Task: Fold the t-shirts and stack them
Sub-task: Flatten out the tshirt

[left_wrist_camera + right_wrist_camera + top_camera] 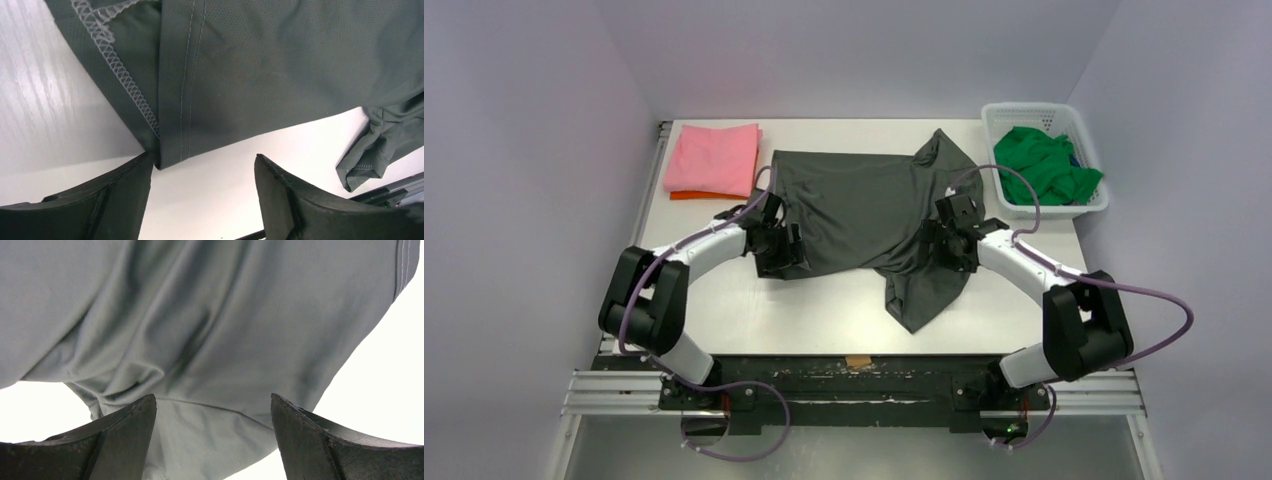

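Note:
The dark charcoal-grey t-shirt (864, 215) lies spread and rumpled in the middle of the table, one part trailing toward the near edge. My left gripper (781, 250) is at its left hem. In the left wrist view the gripper (205, 162) is open over bare table, and the stitched hem corner of the shirt (260, 65) touches the left finger's tip. My right gripper (944, 245) is over the shirt's right side. It (214, 402) is open, with creased grey cloth (210, 325) beneath and between the fingers. A folded pink t-shirt (714, 158) lies on an orange one (686, 195) at the back left.
A white lattice basket (1024, 108) at the back right holds a bright green t-shirt (1044, 165). Purple-white walls close in the table on the left, back and right. The arms' rail runs along the near edge.

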You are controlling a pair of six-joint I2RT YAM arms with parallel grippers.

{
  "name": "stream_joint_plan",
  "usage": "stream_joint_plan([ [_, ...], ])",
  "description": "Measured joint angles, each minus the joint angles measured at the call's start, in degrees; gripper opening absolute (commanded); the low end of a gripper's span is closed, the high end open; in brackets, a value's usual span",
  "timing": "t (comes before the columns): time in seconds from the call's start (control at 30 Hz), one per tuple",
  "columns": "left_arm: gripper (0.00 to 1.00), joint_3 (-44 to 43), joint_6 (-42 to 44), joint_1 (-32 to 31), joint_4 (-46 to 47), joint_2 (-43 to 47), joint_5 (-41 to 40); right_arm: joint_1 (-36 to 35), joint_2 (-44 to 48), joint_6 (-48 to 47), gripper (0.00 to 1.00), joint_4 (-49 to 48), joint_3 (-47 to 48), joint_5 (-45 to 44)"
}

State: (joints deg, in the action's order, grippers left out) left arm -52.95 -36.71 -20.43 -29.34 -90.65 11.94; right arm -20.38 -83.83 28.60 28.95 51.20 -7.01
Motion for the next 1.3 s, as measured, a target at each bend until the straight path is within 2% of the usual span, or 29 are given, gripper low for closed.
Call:
stream_joint_plan([
  [0.1,0.64,-0.1,-0.2,0.0,1.8,-1.7,0.0,-0.4,2.2,0.6,0.81,0.7,-1.9,-0.2],
  [0.2,0.56,-1.0,-0.4,0.0,2.3,-3.2,-0.1,-0.6,4.2,1.0,0.81,0.9,-2.8,-1.0],
  [0.3,0.28,-2.3,-0.8,-0.2,2.8,-4.8,-0.2,-0.6,5.4,1.1,0.8,1.0,-3.5,-1.2],
  [0.37,0.0,-2.9,-0.9,-0.2,3.3,-6.0,-0.3,-0.8,5.9,1.2,0.77,1.0,-4.5,-1.3],
  [0.5,0.0,-3.1,-1.2,-0.3,3.6,-7.2,-0.1,-2.8,6.3,1.5,0.74,1.4,-7.5,-1.0],
  [0.63,0.0,-3.0,-1.2,-0.3,3.4,-6.3,0.0,-9.1,6.2,2.0,0.72,2.5,-9.9,-0.8],
  [0.77,0.0,-1.4,-1.2,-0.3,2.6,0.9,-0.2,-14.3,5.7,2.7,0.7,3.2,-10.6,-0.7],
  [0.87,0.0,-1.1,-1.2,-0.3,1.5,8.0,-1.1,-15.1,5.5,3.0,0.68,3.3,-10.8,-1.1],
  [1.0,0.0,-1.5,-1.2,-0.2,0.8,13.6,-3.5,-15.3,4.9,3.7,0.46,3.7,-10.8,-2.7],
  [1.1,0.0,-3.1,-1.2,0.4,-0.9,12.6,-4.7,-15.2,4.7,5.1,0.41,4.2,-10.8,-4.1],
  [1.3,0.0,-7.6,-0.6,4.0,-2.5,7.5,-5.0,-15.2,4.6,7.9,0.38,5.6,-10.5,-7.1],
])
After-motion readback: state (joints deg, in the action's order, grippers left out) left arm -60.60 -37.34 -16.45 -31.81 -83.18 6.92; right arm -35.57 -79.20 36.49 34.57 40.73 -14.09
